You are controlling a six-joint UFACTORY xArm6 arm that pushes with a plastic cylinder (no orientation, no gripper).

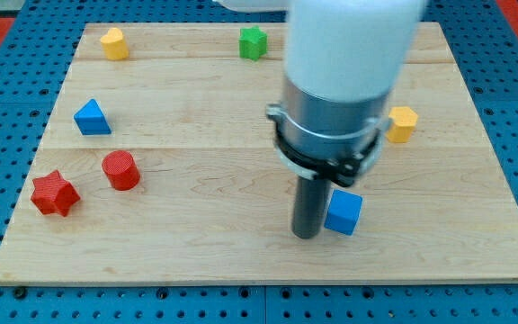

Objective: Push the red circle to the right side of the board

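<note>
The red circle, a short red cylinder, stands at the view's left part of the wooden board. My tip rests on the board at the lower middle, far to the right of the red circle. It is right beside the left edge of a blue cube; I cannot tell whether they touch. The arm's white and grey body hides the board's upper middle.
A red star lies left of and below the red circle. A blue triangle sits above it. A yellow block is at top left, a green star at top middle, an orange-yellow block at right.
</note>
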